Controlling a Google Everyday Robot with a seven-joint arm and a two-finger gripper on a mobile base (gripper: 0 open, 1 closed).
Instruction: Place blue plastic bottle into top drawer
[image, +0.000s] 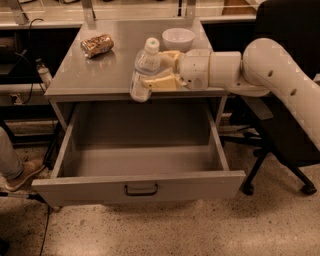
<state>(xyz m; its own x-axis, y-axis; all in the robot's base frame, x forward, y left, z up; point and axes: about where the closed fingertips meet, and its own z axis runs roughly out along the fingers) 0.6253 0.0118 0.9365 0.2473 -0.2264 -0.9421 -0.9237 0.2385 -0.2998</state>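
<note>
Clamping the blue plastic bottle (142, 75) in the gripper (161, 70), fingers closed round it, at the table (95, 75) edge. Not yet lowering into the open top drawer (200, 182).

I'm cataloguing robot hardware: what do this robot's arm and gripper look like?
The arm is smooth white, in thick rounded segments with small dark dots; no cables show. The gripper, at the front edge of the table, has pale yellow fingers on a white cylindrical wrist.
</note>
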